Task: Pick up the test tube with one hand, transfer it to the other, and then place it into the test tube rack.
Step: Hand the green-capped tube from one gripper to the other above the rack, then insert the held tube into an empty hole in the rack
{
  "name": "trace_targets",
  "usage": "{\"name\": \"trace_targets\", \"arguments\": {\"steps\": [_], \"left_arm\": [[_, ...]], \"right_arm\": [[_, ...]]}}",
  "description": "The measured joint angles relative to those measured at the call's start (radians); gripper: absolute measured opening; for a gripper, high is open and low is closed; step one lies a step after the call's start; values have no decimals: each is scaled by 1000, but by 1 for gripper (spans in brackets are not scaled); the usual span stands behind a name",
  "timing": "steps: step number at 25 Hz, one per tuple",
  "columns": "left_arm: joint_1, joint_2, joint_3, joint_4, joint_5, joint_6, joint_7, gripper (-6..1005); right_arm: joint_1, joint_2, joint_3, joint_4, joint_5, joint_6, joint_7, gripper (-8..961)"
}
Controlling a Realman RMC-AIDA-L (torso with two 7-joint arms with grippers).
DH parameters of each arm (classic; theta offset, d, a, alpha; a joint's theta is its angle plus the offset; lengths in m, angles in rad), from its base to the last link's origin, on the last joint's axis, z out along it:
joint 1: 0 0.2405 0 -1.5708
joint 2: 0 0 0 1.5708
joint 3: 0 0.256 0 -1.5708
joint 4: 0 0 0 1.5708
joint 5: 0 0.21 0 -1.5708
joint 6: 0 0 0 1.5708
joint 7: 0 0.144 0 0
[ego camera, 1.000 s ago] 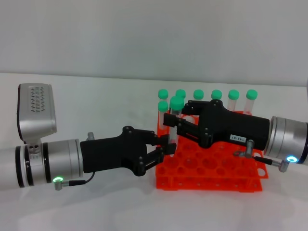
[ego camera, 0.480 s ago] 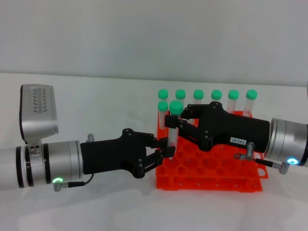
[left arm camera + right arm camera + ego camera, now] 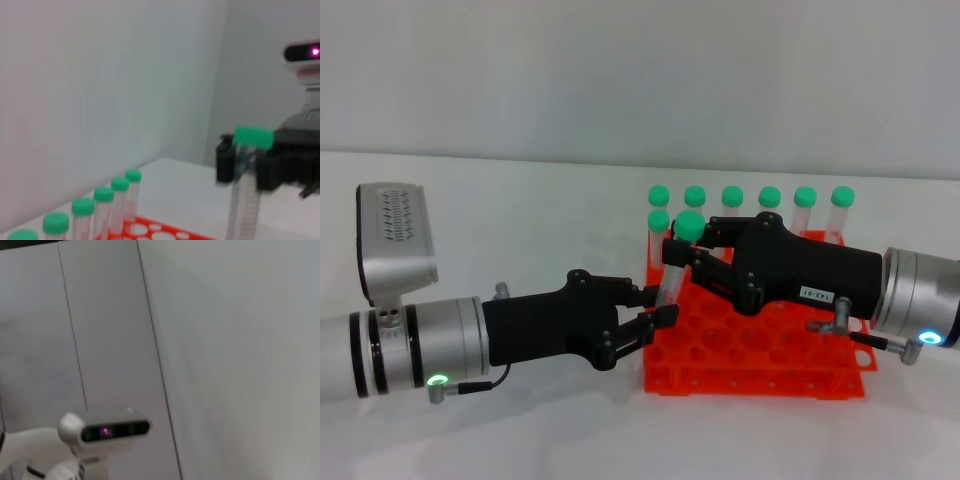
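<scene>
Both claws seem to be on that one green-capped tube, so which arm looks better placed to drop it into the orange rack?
Probably the right. Its gripper grips the test tube just under the cap, above the test tube rack. The left gripper holds lower, at the rack's edge.

Only one marking seen: small white label w/ dark print on side of right gripper [image 3: 680,250] body, head view (approx. mid-body, near the silver wrist). Characters too small to read. No legible text, brand or nos. on test tube rack [image 3: 757,352], tube caps, left arm or in either wrist view.
</scene>
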Motion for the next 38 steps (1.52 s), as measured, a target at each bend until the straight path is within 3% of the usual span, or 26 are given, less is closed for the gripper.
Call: {"name": "trace_targets", "arguments": {"steps": [4,12,15,21,26,30,33,38], "left_arm": [[10,-3,-1,-1,-5,-9,3,202],[41,-4,0,-1,-31,-22,9,509],[98,-5,7,-1,-109,-7,58,649],[181,-7,9,-84,-265,49,217,817],[238,-7,1,-197,-400,89,371,883],[280,-13,3,-358,-587,140,610,883],[304,-13,2,-498,-735,197,765,883],[341,-13,1,-616,-868,270,885,883]], "right_arm": [[-2,0,1,0,2,-9,2,201],[-7,2,8,-1,13,-9,2,201],[-10,1,29,-1,35,-4,-5,201],[-2,0,70,-16,42,33,-21,201],[1,9,65,-39,43,109,-42,201],[13,12,51,-32,48,186,-55,200],[32,13,-7,-37,106,255,-84,200],[55,13,-106,-49,218,371,-161,200]]}}
